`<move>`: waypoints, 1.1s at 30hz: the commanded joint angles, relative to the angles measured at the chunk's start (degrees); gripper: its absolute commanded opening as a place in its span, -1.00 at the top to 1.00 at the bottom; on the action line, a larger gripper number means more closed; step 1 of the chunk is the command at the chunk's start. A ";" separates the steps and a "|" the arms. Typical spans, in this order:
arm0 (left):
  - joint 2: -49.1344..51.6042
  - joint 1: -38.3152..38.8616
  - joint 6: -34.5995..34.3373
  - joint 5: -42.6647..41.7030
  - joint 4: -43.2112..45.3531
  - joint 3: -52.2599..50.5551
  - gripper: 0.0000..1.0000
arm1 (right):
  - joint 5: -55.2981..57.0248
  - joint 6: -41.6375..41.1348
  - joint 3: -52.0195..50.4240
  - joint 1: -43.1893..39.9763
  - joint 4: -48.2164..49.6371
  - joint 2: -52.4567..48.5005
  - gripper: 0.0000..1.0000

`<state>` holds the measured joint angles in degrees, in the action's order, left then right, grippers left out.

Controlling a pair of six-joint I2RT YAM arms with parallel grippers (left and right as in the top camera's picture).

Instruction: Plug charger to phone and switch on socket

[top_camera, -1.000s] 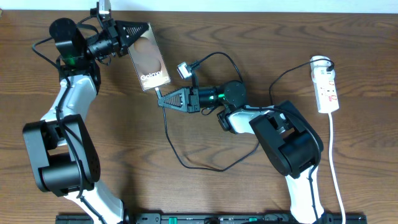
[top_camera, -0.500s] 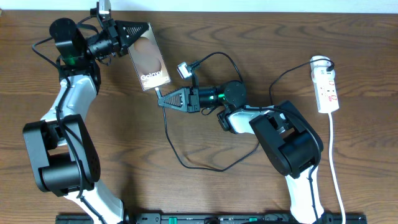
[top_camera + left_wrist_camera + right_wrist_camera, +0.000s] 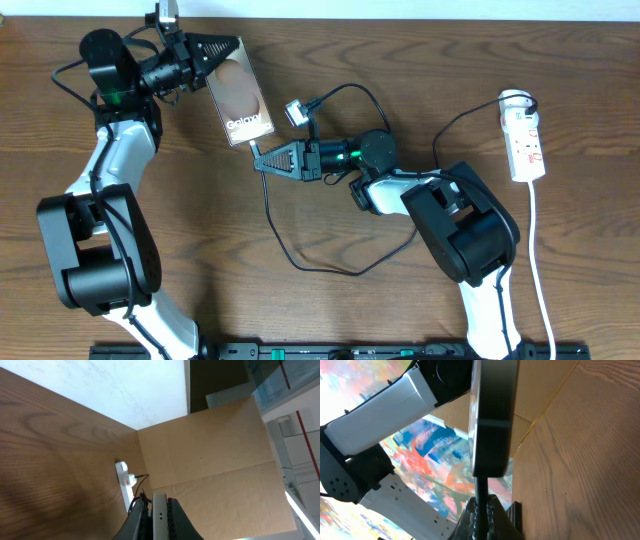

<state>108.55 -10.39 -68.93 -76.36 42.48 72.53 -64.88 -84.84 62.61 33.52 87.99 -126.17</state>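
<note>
My left gripper (image 3: 224, 50) is shut on the top end of the brown phone (image 3: 243, 100) and holds it lifted at the back left. In the left wrist view the phone's edge (image 3: 160, 512) sits between the jaws. My right gripper (image 3: 257, 157) is shut on the plug tip of the thin black charger cable (image 3: 267, 205), right at the phone's lettered lower end. In the right wrist view the plug stem (image 3: 481, 487) meets the end of the phone (image 3: 490, 415). The white socket (image 3: 526, 140) lies at the far right and shows in the left wrist view (image 3: 125, 482).
A small white wrist camera (image 3: 296, 112) with its own black lead is mounted on my right gripper. The charger cable loops across the middle of the table to the socket. The socket's white cord (image 3: 540, 270) runs down the right edge.
</note>
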 commanded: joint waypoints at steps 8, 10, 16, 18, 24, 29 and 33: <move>-0.87 0.46 1.42 -4.44 0.55 0.83 0.85 | 3.45 -0.46 0.22 -1.29 2.29 -0.15 0.98; -0.87 0.46 1.44 -4.46 0.55 0.83 0.85 | 3.45 -0.46 0.22 -1.29 2.29 -0.15 0.98; -0.87 0.46 1.42 -4.46 0.55 0.83 0.85 | 3.43 -0.44 0.22 -1.29 2.29 -0.15 0.99; -0.87 0.44 1.42 -4.31 0.55 0.83 0.86 | 3.30 -0.44 0.22 -1.29 2.29 -0.15 0.99; -0.87 -0.48 1.38 -3.58 0.55 0.83 0.86 | 3.04 -0.44 0.22 -1.31 2.29 -0.15 0.99; -0.87 -1.33 0.92 -3.61 0.52 0.83 0.85 | 3.04 -0.44 0.22 -1.62 2.29 -0.15 0.98; -0.87 -1.42 0.92 -3.61 0.52 0.83 0.86 | 3.28 -0.42 0.22 -1.70 2.29 -0.15 0.98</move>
<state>108.55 -11.55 -67.68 -77.28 42.48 72.53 -64.73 -85.03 62.61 32.75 87.99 -126.17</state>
